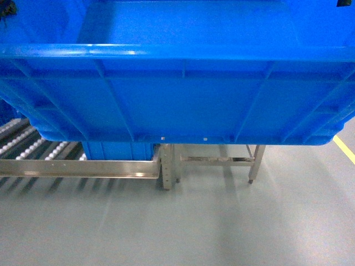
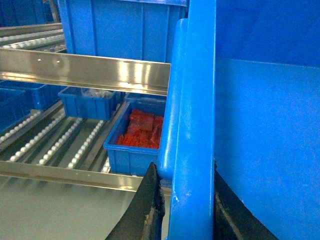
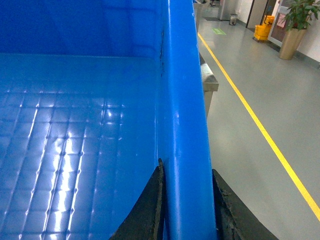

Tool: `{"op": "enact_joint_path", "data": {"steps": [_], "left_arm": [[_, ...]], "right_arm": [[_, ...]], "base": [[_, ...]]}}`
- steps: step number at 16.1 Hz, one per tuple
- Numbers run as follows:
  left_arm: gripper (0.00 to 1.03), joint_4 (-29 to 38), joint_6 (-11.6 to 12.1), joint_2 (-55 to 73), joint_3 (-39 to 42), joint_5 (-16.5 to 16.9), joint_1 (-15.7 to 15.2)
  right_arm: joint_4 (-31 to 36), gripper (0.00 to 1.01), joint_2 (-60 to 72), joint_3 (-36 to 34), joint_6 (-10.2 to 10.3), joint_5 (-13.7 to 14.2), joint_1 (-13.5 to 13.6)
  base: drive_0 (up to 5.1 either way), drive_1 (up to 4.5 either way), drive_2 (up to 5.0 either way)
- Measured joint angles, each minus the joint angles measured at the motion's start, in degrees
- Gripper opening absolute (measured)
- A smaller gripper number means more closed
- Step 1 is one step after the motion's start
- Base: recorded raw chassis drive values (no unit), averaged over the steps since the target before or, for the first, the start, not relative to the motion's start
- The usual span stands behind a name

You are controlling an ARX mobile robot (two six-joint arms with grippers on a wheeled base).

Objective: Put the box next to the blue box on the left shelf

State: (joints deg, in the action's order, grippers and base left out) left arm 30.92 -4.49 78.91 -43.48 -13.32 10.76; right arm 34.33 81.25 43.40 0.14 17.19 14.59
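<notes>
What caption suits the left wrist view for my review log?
Left pincer clamps the blue crate's rim beside the roller shelf, where a small bin of red packets sits.

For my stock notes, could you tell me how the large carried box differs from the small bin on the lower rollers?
The large box is held by its rim in both tools, off the rack; the small bin rests on the rollers. The large box looks empty inside; the small bin holds red packets. Both are blue plastic.

Blue box [image 1: 117,150] on left shelf [image 1: 77,168]
</notes>
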Motion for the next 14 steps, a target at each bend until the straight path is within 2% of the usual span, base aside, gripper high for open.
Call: {"op": "enact_joint_path", "data": {"steps": [14], "left_arm": [[0.14, 0.00, 0.00, 0.00, 0.00, -0.02, 0.00]], "right_arm": [[-0.07, 0.17, -0.02, -0.02, 0.02, 0.02, -0.02]], "base": [[-5.0, 2.44, 2.4]]}}
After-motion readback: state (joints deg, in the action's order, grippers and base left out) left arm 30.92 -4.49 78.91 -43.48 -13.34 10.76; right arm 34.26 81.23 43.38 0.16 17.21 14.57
